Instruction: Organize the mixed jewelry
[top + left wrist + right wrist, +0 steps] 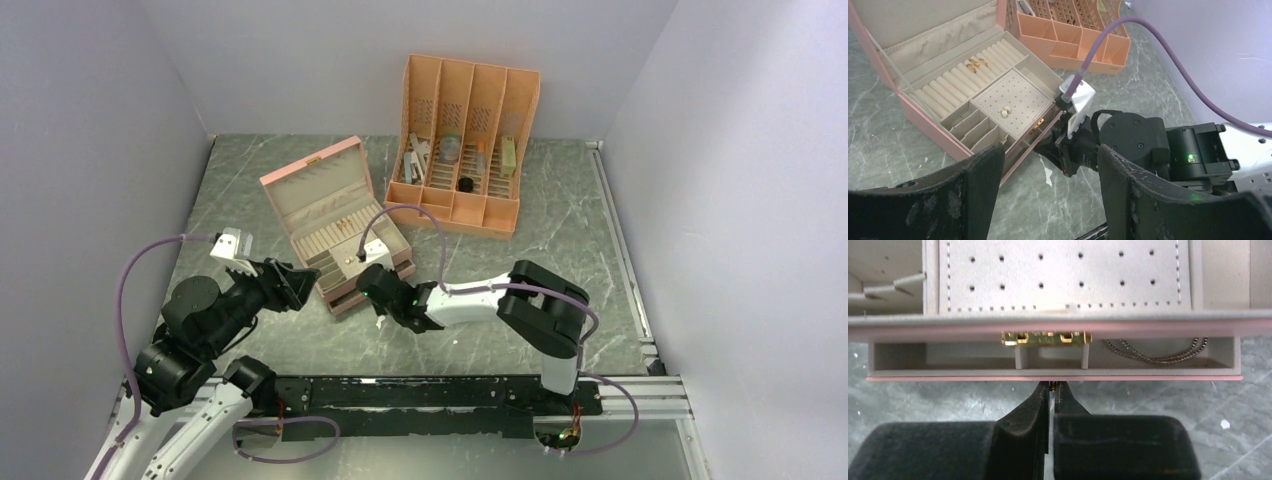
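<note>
Jewelry (977, 63) in box (928, 127): right fingers (1030, 410) clenched on drawer knob (1053, 386), pull straight and level; left fingers (975, 185) released, free to brace.

Top view looks down from behind; both wrist views (right closest) face the pink box (923, 122).

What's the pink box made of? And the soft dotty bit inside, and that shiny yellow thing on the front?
The pink box looks like smooth faux leather over a stiff shell, though I can't be sure. Its beige dotted panel looks like soft, matte, suede-like fabric, and a stitched seam runs along its edge. The clasp looks like polished gold-coloured metal, because it glints.
</note>
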